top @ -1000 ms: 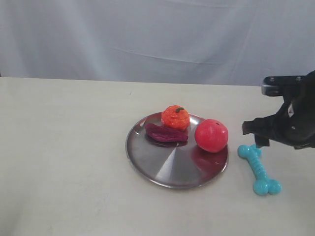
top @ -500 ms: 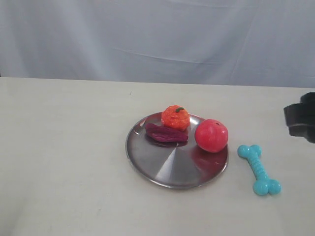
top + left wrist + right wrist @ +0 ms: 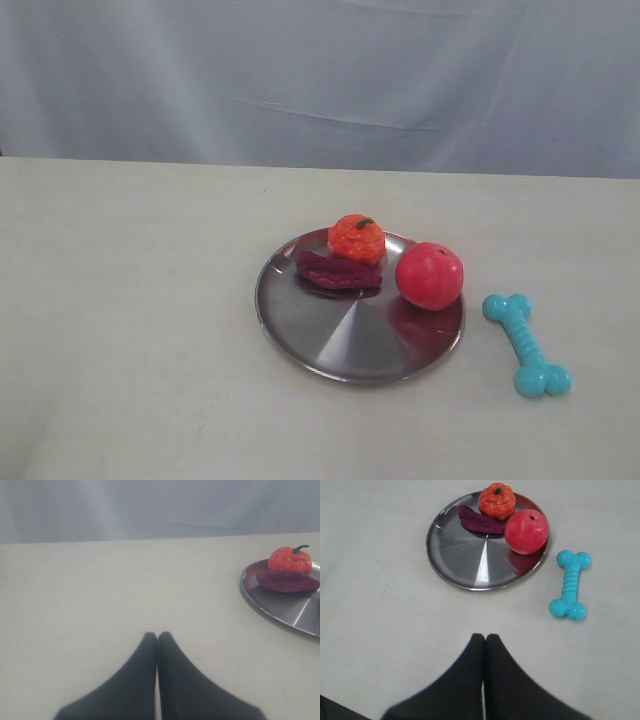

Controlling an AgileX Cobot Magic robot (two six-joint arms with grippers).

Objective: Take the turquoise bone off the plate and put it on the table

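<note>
The turquoise bone (image 3: 527,345) lies flat on the cream table (image 3: 130,330), just right of the silver plate (image 3: 345,345) and apart from its rim. The right wrist view shows the same bone (image 3: 569,584) beside the plate (image 3: 465,560). My right gripper (image 3: 485,637) is shut with nothing in it, well back from the plate and bone. My left gripper (image 3: 157,634) is also shut and empty, over bare table left of the plate (image 3: 280,611). Neither arm shows in the exterior view.
On the plate sit a red apple (image 3: 429,275), an orange pumpkin-like toy (image 3: 356,238) and a dark purple piece (image 3: 335,270). A pale grey cloth (image 3: 320,80) hangs behind the table's far edge.
The right arm, beside the bone at the right edge a second ago, has drawn off to the right and out of the exterior view. The bone and plate have not moved.
</note>
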